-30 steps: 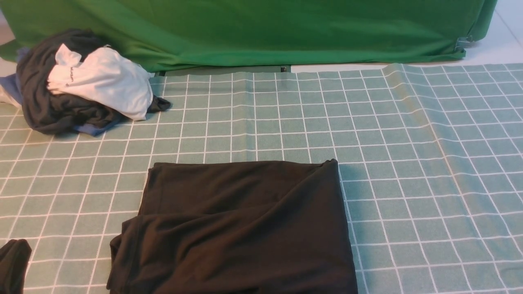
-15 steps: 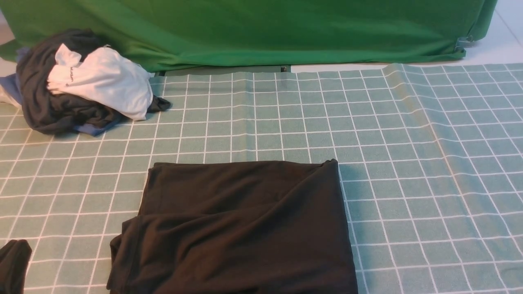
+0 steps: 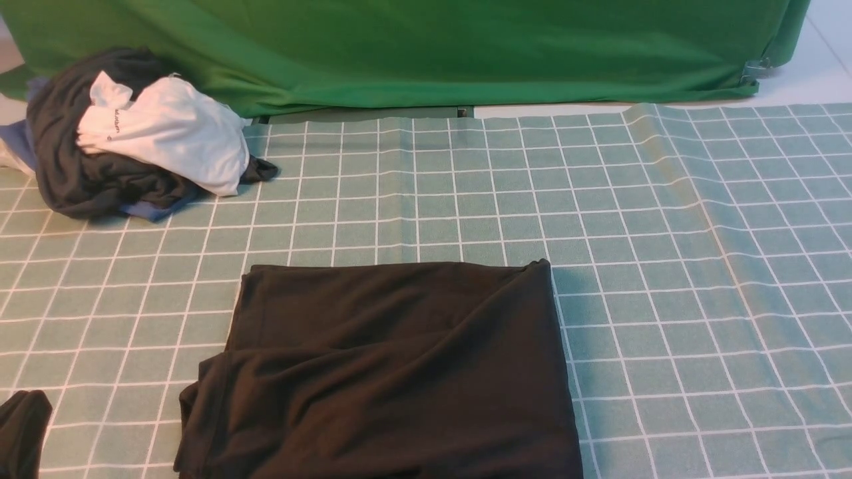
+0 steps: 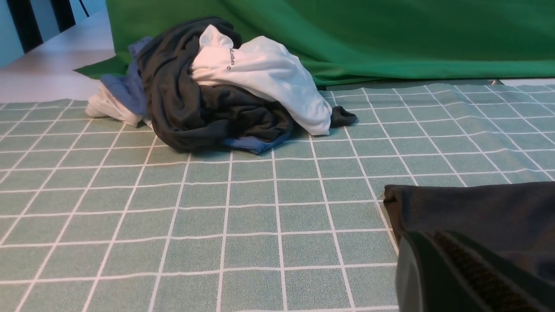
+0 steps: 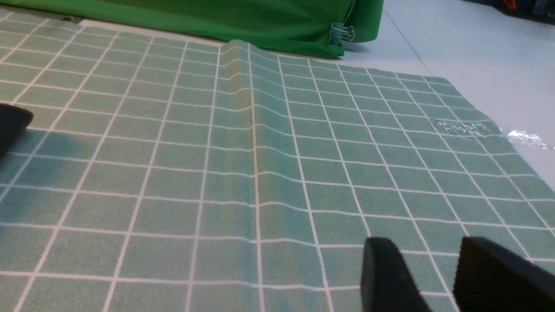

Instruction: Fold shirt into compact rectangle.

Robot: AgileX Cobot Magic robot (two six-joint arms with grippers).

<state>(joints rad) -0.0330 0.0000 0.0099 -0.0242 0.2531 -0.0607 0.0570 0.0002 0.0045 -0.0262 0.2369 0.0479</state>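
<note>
The black shirt (image 3: pixel 393 372) lies folded into a rough rectangle on the checked cloth, at the near middle of the front view, with creases across its top layer. Its near edge runs out of frame. My left gripper (image 3: pixel 21 429) shows only as a dark tip at the near left corner, well apart from the shirt. In the left wrist view this gripper (image 4: pixel 427 238) has its fingers pressed together with nothing between them, and the shirt (image 4: pixel 477 208) lies just beyond. My right gripper (image 5: pixel 422 249) stands open over bare cloth; a black shirt corner (image 5: pixel 13 123) shows far off.
A heap of dark grey, white and blue clothes (image 3: pixel 133 140) sits at the far left. The green backdrop (image 3: pixel 426 46) hangs along the far edge. The checked tablecloth (image 3: pixel 699 266) has a raised crease (image 5: pixel 247 108) on the right, and its right edge (image 5: pixel 498 130) meets white table.
</note>
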